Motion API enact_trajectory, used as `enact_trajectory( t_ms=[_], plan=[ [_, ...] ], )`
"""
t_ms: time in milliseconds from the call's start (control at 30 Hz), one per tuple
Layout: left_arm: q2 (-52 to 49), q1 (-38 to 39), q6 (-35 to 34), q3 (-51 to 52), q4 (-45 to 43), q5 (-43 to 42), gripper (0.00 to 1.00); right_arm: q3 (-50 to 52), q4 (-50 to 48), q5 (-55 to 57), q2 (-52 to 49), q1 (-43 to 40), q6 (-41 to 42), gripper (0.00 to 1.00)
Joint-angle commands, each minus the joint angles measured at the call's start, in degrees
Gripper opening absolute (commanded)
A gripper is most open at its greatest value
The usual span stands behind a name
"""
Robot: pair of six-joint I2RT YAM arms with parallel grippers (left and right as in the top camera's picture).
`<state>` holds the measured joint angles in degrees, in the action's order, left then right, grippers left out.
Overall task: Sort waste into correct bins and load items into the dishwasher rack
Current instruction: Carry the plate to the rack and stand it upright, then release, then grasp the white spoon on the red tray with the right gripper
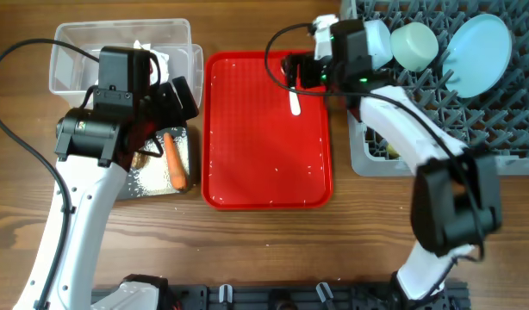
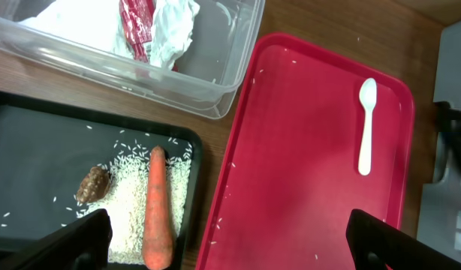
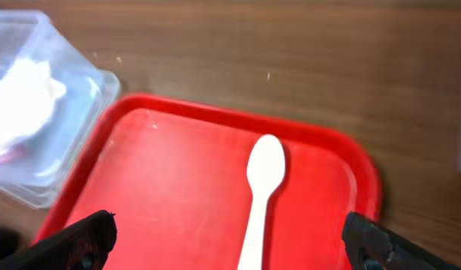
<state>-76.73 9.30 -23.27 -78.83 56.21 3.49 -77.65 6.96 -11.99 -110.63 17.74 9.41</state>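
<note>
The white plastic spoon (image 1: 295,102) lies on the red tray (image 1: 264,164) near its far right corner; it shows in the right wrist view (image 3: 259,196) and the left wrist view (image 2: 365,126). My right gripper (image 3: 229,244) is open above the spoon, empty. My left gripper (image 2: 224,244) is open and empty over the black tray's (image 2: 35,142) right edge. That tray holds the carrot (image 2: 157,210), rice grains (image 2: 125,202) and a brown scrap (image 2: 92,184). The clear tub (image 2: 230,67) holds the red wrapper (image 2: 137,30) and tissue (image 2: 174,26). The grey rack (image 1: 506,129) holds the pale-blue plate (image 1: 478,53) and a mint bowl (image 1: 413,46).
A few stray rice grains (image 2: 229,169) lie on the red tray. The rack stands right of the red tray, the clear tub and black tray left of it. Wooden table (image 3: 290,67) lies beyond the tray.
</note>
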Motion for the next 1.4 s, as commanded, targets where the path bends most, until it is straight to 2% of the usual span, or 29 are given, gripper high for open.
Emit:
enact_trajectory(
  t_ms=[0,100,400,467,533,567,633,733,867,1000,1133,1367],
  plan=[
    [-0.15,-0.09,-0.57,-0.26,-0.15,-0.26,1.0,-0.57,-3.78,-1.51,-6.25,0.44,1.27,1.0],
    [-0.15,-0.09,-0.59,-0.24,-0.15,-0.26,1.0,-0.57,-5.35,-0.02,-10.25,0.46,1.22,0.99],
    [-0.15,-0.09,-0.57,-0.26,-0.15,-0.28,1.0,-0.57,-9.97,4.04,-18.03,3.32,1.09,0.87],
    [-0.15,-0.09,-0.57,-0.26,-0.15,-0.26,1.0,-0.57,-9.94,7.52,-19.26,4.37,1.05,0.77],
    [-0.15,-0.09,-0.57,-0.26,-0.15,-0.26,1.0,-0.57,-9.33,11.1,-20.28,5.18,1.05,0.56],
    [-0.15,-0.09,-0.57,-0.24,-0.15,-0.26,1.0,-0.57,-8.96,12.61,-20.81,5.53,1.07,0.39],
    [-0.15,-0.09,-0.57,-0.26,-0.15,-0.26,1.0,-0.55,-7.43,15.91,-21.64,5.62,1.09,0.18],
    [-0.15,-0.09,-0.59,-0.26,-0.15,-0.26,1.0,-0.55,-5.27,19.23,-21.64,5.55,1.09,0.06],
    [-0.15,-0.09,-0.59,-0.26,-0.15,-0.26,1.0,-0.57,1.75,19.63,-21.11,5.44,1.07,0.04],
    [-0.15,-0.09,-0.57,-0.26,-0.15,-0.26,1.0,-0.57,13.57,16.24,-16.57,5.2,0.98,0.05],
    [-0.15,-0.09,-0.57,-0.26,-0.15,-0.26,1.0,-0.57,21.4,13.73,-7.85,5.09,0.5,0.04],
    [-0.15,-0.09,-0.59,-0.24,-0.15,-0.26,1.0,-0.57,25.75,11.98,12.55,5.05,-0.44,0.04]
  ],
)
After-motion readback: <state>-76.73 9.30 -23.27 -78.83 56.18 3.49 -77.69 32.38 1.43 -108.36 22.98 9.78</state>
